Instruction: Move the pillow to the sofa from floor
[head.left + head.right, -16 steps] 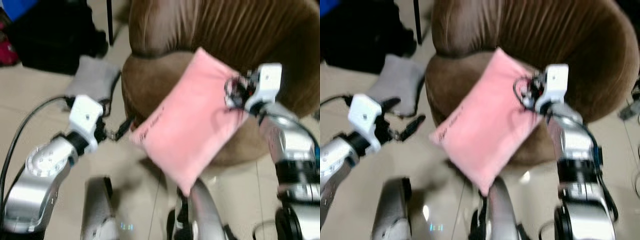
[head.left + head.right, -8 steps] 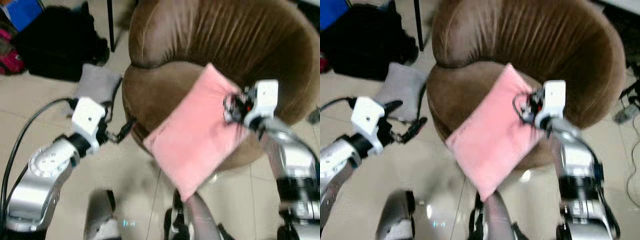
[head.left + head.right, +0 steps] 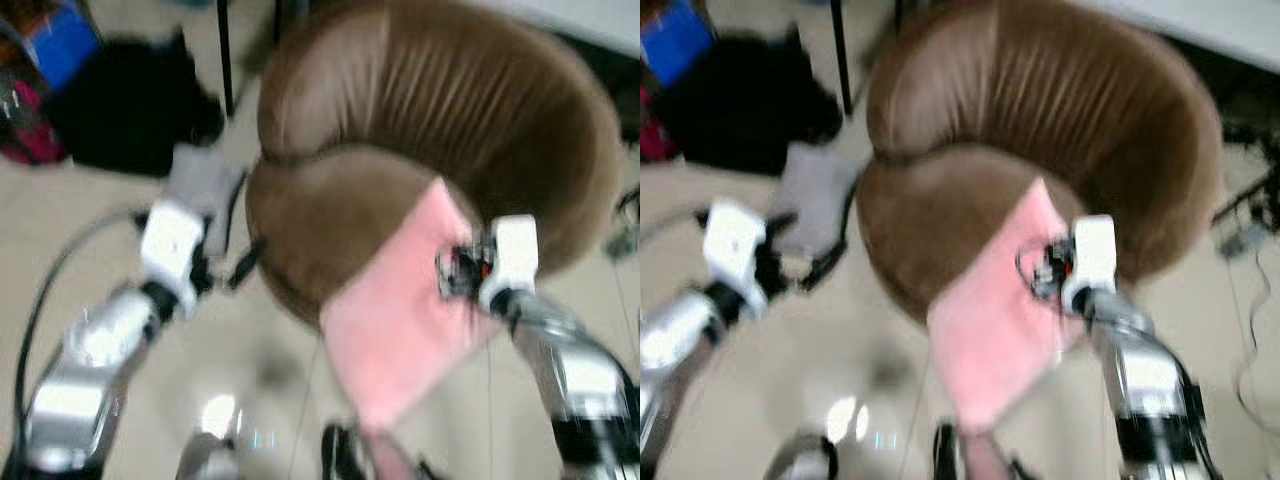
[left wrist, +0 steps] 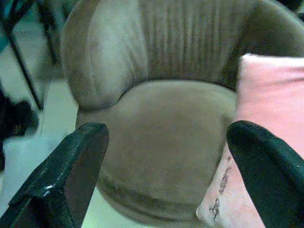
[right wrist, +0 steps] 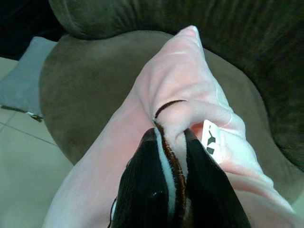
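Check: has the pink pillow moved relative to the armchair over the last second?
Yes. The pink pillow, pinched in the right hand, has slid toward the right side of the brown armchair seat, uncovering more of it.

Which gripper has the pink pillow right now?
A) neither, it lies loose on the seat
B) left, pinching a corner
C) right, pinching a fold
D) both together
C: the right gripper is shut on a fold of the pink pillow, while the left gripper is open, apart from it.

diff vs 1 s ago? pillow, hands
The pink pillow has moved toward the front right of the brown sofa seat, its top corner now farther from the backrest; the lower part still hangs off the front edge. The right hand stays shut on its edge. The left hand stays open and empty beside the sofa. The grey cushion is unmoved.
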Robot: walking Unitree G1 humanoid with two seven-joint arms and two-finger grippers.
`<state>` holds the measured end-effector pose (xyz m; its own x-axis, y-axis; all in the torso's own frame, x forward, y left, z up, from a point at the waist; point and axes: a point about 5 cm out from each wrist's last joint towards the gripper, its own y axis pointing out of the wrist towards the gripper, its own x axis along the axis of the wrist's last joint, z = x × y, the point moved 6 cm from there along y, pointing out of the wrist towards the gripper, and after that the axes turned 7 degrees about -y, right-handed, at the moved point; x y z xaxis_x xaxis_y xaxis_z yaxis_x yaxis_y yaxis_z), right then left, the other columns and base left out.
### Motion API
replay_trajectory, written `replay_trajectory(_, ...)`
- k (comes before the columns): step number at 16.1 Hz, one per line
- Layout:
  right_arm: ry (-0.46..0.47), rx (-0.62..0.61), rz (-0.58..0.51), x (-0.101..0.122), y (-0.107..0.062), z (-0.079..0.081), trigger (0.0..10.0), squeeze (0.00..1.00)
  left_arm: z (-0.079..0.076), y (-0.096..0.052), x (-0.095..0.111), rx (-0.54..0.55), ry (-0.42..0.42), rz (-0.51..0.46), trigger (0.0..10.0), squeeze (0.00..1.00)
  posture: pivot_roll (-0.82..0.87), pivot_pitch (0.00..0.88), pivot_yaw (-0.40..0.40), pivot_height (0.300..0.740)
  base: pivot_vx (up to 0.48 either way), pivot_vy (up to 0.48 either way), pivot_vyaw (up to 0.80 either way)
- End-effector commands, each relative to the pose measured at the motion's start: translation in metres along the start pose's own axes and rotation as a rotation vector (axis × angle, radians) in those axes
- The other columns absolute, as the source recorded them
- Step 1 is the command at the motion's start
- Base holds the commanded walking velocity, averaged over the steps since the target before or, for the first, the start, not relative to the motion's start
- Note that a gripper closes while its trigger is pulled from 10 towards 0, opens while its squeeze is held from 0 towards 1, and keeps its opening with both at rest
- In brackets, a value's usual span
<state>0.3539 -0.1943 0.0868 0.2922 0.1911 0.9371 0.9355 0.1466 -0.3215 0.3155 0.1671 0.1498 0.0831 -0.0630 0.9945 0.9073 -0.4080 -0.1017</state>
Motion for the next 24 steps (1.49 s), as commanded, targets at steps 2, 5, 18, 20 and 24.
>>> replay_trajectory(2, -0.031, 0.005, 0.033, -0.018, -0.008, 0.002, 0.0, 1.0, 0.011, -0.007, -0.034, 0.081, -0.041, 0.074, 10.0, 0.0, 0.03, 0.171, -0.176, 0.74, 0.0, 0.0, 0.0)
replay_trajectory(5, -0.048, 0.005, 0.075, -0.035, -0.012, 0.003, 0.0, 1.0, 0.012, -0.008, -0.045, 0.1, -0.057, 0.087, 10.0, 0.0, 0.03, 0.168, -0.182, 0.74, 0.0, 0.0, 0.0)
replay_trajectory(18, -0.107, 0.011, 0.047, -0.036, -0.011, 0.011, 0.0, 1.0, 0.012, 0.003, -0.028, 0.098, 0.032, 0.029, 10.0, 0.0, 0.03, 0.174, -0.176, 0.74, 0.175, 0.0, 0.0)
replay_trajectory(20, -0.116, 0.017, 0.055, -0.037, -0.009, 0.016, 0.0, 0.96, 0.008, 0.005, -0.027, 0.081, 0.062, 0.036, 10.0, 0.0, 0.03, 0.178, -0.175, 0.74, 0.48, 0.0, 0.0)
replay_trajectory(24, -0.123, 0.013, 0.082, -0.041, -0.006, 0.019, 10.0, 0.89, 0.005, 0.007, -0.027, 0.06, 0.096, 0.047, 10.0, 0.0, 0.03, 0.18, -0.172, 0.74, 0.48, 0.0, 0.0)
